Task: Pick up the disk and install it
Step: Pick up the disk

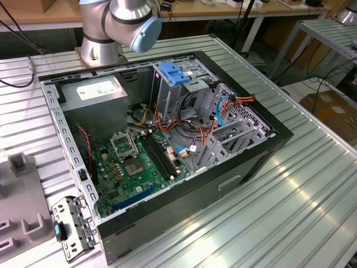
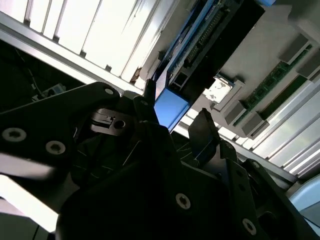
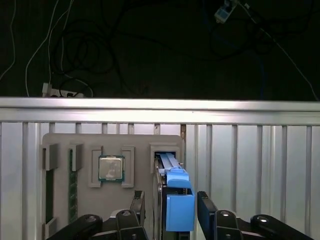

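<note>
The disk [image 3: 177,200] stands on edge in a slot of a grey holder [image 3: 100,145], its blue side rail facing the first wrist view. My gripper [image 3: 171,210] is open and straddles it, one black finger [image 3: 138,204] on each side, the far one almost touching the blue rail. In the second wrist view the disk [image 2: 172,107] shows its blue rail and dark connector edge between the same black fingers [image 2: 205,127]. The open computer case [image 1: 268,145] lies on the ribbed metal table, with its metal drive cage [image 1: 173,95] near the back.
A blue plastic bracket [image 1: 174,72] sits atop the cage. A grey box with a white sticker [image 1: 95,92] fills the case's back corner. The holder also carries a processor [image 3: 111,167] and memory sticks [image 3: 72,185]. The table's edge rail [image 3: 160,107] runs just beyond the holder.
</note>
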Motion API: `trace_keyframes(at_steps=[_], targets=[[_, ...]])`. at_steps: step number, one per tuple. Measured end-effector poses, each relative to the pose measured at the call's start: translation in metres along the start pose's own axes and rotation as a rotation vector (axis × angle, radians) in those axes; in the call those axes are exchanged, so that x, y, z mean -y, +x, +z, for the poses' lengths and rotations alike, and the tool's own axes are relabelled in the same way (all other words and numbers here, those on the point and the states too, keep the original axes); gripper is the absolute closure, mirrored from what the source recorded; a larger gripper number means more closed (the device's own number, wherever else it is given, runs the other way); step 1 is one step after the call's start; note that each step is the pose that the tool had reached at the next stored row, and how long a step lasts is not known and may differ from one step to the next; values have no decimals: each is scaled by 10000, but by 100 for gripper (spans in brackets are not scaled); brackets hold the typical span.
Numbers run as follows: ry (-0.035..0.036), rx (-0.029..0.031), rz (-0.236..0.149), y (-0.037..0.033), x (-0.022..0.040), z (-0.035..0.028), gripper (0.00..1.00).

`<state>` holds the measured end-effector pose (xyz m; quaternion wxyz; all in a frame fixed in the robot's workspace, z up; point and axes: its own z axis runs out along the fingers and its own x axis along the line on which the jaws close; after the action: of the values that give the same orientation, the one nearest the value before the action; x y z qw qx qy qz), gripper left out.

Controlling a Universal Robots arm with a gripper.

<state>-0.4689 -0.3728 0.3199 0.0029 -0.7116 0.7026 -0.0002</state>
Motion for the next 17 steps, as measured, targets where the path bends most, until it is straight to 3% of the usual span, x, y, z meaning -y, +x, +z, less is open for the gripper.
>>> trace_keyframes(at_steps=[3,6,9,14,17], targets=[[9,-1,-26,-1,-1,47,46],[9,0,-27,-1,-1,50,46],[9,0,-18,-1,-1,51,55],[12,-3,579,-1,5,85,55],[13,-3,581,0,5,108,55]])
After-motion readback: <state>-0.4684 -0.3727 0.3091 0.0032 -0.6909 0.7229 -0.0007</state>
